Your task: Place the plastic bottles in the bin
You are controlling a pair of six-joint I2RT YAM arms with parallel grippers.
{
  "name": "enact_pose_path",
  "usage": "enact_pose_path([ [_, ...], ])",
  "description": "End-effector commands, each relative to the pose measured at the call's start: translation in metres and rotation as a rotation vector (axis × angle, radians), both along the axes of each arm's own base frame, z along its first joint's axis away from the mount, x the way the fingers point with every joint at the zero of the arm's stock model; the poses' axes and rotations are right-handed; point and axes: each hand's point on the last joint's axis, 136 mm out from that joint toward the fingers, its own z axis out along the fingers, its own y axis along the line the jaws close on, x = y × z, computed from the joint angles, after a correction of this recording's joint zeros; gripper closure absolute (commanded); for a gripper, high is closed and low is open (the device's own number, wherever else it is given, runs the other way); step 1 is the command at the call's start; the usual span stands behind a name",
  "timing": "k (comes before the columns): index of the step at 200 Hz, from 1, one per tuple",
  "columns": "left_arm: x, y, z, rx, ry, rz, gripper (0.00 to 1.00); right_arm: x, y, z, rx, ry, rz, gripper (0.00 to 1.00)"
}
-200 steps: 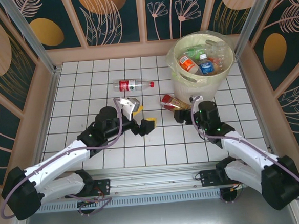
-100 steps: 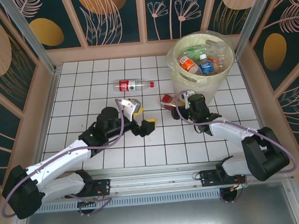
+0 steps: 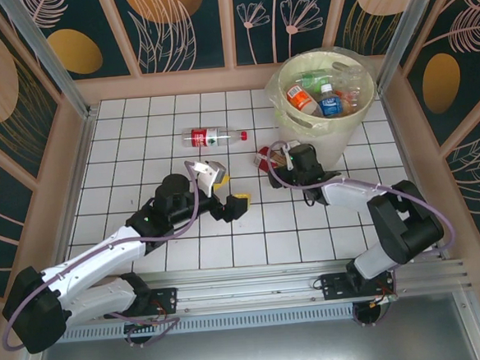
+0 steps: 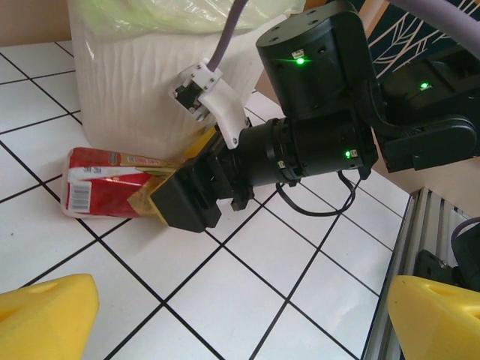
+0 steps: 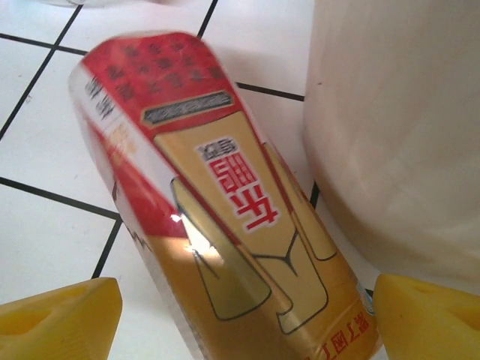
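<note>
Straddling red-gold labelled bottle [image 5: 217, 202] beside bin [image 5: 397, 135], right claw [image 5: 240, 319] apart: centre on label, then clamp; left claw [image 4: 240, 322] apart, idle.

White-black arms [image 3: 105, 255], lilac cables [image 4: 232, 30], yellow-tipped left tool [image 3: 231, 190]

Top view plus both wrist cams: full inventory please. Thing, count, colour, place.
table: one, white tiles with dark grid lines, floor of the cell.
bin: one, pale yellow with a clear liner, far right of the table.
bottles in the bin: at least three, labels orange, blue and green; the rest are too jumbled to count.
clear bottle: one, red label and red cap, lying on the table left of the bin.
red-and-gold bottle: one, lying beside the foot of the bin.
left gripper: one, yellow fingertips, open and empty, mid-table.
right gripper: one, yellow fingertips, open, a finger on each side of the red-and-gold bottle.
</note>
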Motion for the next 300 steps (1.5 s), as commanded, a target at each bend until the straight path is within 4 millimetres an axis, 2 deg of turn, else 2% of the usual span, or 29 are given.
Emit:
enact_pose_path([
  [1,-0.003,0.001,0.009,-0.02,-0.031,-0.002,0.01,-0.003,0.014,0.0,-0.029,0.013,0.045,0.14],
  [12,-0.003,0.002,0.008,-0.02,-0.031,0.001,0.01,-0.005,0.016,-0.001,-0.033,0.02,0.048,0.15],
  [25,-0.003,0.002,0.009,-0.021,-0.034,0.003,0.01,-0.011,0.027,0.0,-0.03,0.021,0.076,0.16],
  [54,-0.003,0.002,0.007,-0.016,-0.032,0.0,0.01,-0.013,0.039,0.014,0.001,-0.01,0.102,0.18],
  [103,-0.003,0.002,0.008,-0.019,-0.033,0.002,0.01,0.016,0.041,0.029,-0.014,-0.011,-0.009,0.16],
  [142,-0.004,0.004,0.008,-0.022,-0.034,0.007,0.01,0.034,0.052,0.016,-0.022,0.052,-0.047,0.16],
  [172,-0.005,0.007,0.008,-0.021,-0.04,0.013,0.01,0.032,0.075,0.007,-0.016,0.08,0.015,0.16],
  [193,-0.005,0.008,0.008,-0.023,-0.042,0.015,0.01,0.031,0.082,-0.001,-0.025,0.104,0.032,0.16],
  [255,-0.006,0.008,0.005,-0.025,-0.042,0.014,0.01,0.026,0.077,-0.018,-0.08,0.145,0.032,0.2],
  [300,-0.007,0.008,0.011,-0.043,-0.049,0.01,0.01,0.028,0.074,-0.025,-0.154,0.149,0.031,0.2],
])
